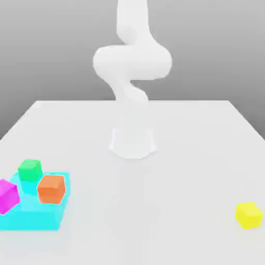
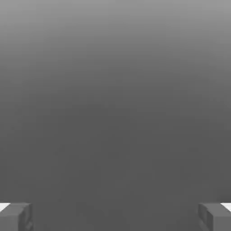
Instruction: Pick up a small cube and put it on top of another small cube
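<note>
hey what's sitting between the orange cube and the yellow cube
Nothing but bare tabletop, past the edge of the cyan block that the orange cube sits on; the exterior view shows it.

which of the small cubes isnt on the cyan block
The yellow cube: it sits alone on the tabletop toward the exterior view's right, while the green, orange and magenta cubes are grouped at the cyan block.

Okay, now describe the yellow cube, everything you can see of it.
The yellow cube is small and bright, with plain, unmarked faces and a smooth, matte look. It sits on the pale table, near the exterior view's right edge, turned so that a vertical edge faces roughly toward the camera. Nothing but the table appears to touch it, and nothing rests on top.
</note>
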